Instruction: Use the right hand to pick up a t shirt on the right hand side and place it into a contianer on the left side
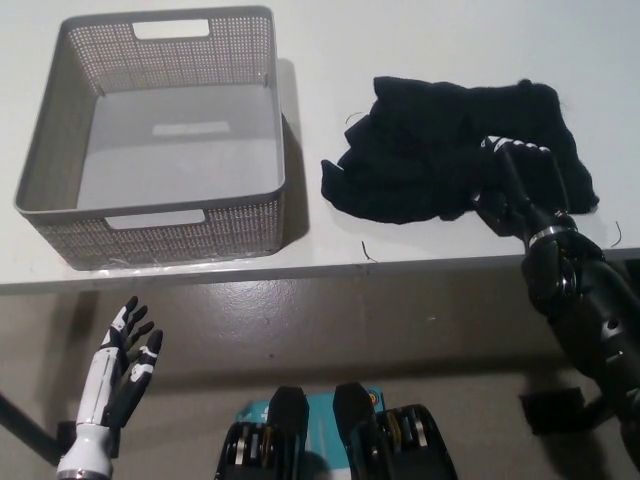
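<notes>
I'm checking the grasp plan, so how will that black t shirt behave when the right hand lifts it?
The t shirt lies crumpled in soft folds, so it will probably droop and hang. It looks light. Loose edges may trail over the table.

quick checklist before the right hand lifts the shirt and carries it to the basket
1. Right hand on the black t-shirt: ok, it lies on the shirt's right part.
2. Firm hold on the cloth: cannot tell, black fingers blend with black fabric.
3. Grey basket ready to receive: ok, nothing lies inside.
4. Path leftward across the white table: ok, only the basket's wall stands between.
5. Left hand out of the way: ok, open, below the table edge at lower left.
6. Shirt bunched for one lift: cannot tell, it lies crumpled and could trail.
</notes>
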Available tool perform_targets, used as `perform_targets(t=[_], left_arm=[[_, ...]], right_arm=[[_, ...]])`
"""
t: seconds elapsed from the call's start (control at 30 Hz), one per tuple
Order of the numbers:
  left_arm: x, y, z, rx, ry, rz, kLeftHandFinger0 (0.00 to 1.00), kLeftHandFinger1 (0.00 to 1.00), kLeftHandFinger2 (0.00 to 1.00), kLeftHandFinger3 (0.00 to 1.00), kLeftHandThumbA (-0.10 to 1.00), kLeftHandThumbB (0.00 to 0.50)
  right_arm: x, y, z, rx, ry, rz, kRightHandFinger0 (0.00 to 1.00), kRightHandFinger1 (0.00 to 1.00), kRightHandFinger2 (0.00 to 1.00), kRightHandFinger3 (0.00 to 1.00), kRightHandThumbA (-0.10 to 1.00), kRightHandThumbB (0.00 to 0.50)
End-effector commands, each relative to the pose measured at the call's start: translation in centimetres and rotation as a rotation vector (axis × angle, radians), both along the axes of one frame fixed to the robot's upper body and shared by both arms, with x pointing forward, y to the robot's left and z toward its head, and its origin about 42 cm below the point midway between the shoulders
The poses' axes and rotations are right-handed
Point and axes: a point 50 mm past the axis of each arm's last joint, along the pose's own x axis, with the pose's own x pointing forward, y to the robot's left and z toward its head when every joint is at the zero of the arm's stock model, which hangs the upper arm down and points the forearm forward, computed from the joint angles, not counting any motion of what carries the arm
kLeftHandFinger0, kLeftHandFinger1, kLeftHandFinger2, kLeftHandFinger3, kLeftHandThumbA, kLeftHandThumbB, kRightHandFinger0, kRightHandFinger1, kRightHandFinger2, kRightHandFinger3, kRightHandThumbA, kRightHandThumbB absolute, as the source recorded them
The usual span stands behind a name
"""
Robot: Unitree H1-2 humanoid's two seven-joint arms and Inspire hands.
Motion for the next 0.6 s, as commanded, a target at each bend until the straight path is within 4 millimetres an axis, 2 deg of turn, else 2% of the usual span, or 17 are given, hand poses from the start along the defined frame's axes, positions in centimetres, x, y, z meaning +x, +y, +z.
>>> perform_targets(t=[0.0,0.1,0.13,0.2,0.23,0.3,0.33,0.4,0.43,0.47,0.5,0.53,0.57], left_arm=[[0.9,0.3,1.6,0.005,-0.076,-0.017,0.79,0.91,1.00,1.00,0.75,0.309],[0.8,0.3,1.6,0.012,-0.075,-0.016,0.79,0.91,1.00,1.00,0.75,0.306],[0.8,0.3,1.6,0.012,-0.074,-0.015,0.79,0.91,1.00,1.00,0.76,0.311],[0.7,0.3,1.6,0.012,-0.074,-0.017,0.79,0.91,1.00,1.00,0.76,0.307],[0.6,0.3,1.6,0.003,-0.073,-0.021,0.79,0.91,1.00,1.00,0.75,0.302],[0.6,0.3,1.5,0.001,-0.072,-0.019,0.79,0.90,1.00,1.00,0.75,0.309],[0.5,0.3,1.5,0.002,-0.071,-0.019,0.79,0.90,0.99,1.00,0.74,0.299],[0.5,0.3,1.4,0.002,-0.067,-0.021,0.80,0.90,1.00,1.00,0.74,0.299],[0.4,0.4,1.4,0.011,-0.069,-0.015,0.79,0.90,0.99,1.00,0.75,0.304],[0.4,0.5,1.4,0.010,-0.068,-0.014,0.79,0.90,0.99,1.00,0.74,0.301],[0.4,0.5,1.4,0.010,-0.067,-0.014,0.79,0.90,0.99,1.00,0.74,0.301],[0.4,0.6,1.3,0.008,-0.066,-0.013,0.79,0.90,0.99,1.00,0.74,0.302],[0.4,0.6,1.3,0.008,-0.066,-0.012,0.79,0.90,0.99,1.00,0.74,0.302]], right_arm=[[1.2,0.8,3.0,0.183,-0.061,0.076,0.00,0.22,0.60,0.64,-0.10,0.205],[1.4,1.0,3.7,0.233,-0.074,0.078,0.00,0.26,0.62,0.65,-0.10,0.185],[1.6,1.2,4.7,0.286,-0.099,0.071,0.00,0.30,0.62,0.66,-0.10,0.178],[1.8,1.4,5.4,0.312,-0.113,0.070,0.00,0.29,0.61,0.65,-0.10,0.173],[2.0,1.8,6.7,0.332,-0.150,0.095,0.00,0.29,0.61,0.64,-0.10,0.189],[2.2,2.1,7.6,0.352,-0.165,0.102,0.00,0.30,0.60,0.62,-0.10,0.184],[2.5,2.7,9.1,0.376,-0.203,0.120,0.00,0.30,0.60,0.60,-0.10,0.176],[2.7,3.2,10.2,0.378,-0.228,0.134,0.00,0.30,0.60,0.59,-0.10,0.181],[3.1,4.2,12.3,0.382,-0.277,0.163,0.00,0.29,0.59,0.58,-0.10,0.174],[3.3,4.7,13.5,0.375,-0.298,0.169,0.00,0.28,0.58,0.57,-0.10,0.168],[3.3,4.8,13.6,0.374,-0.299,0.170,0.00,0.28,0.58,0.57,-0.10,0.168],[3.6,5.9,16.0,0.406,-0.336,0.193,0.00,0.28,0.58,0.56,-0.10,0.158],[3.6,6.0,16.2,0.409,-0.340,0.196,0.00,0.28,0.58,0.56,-0.10,0.159]])
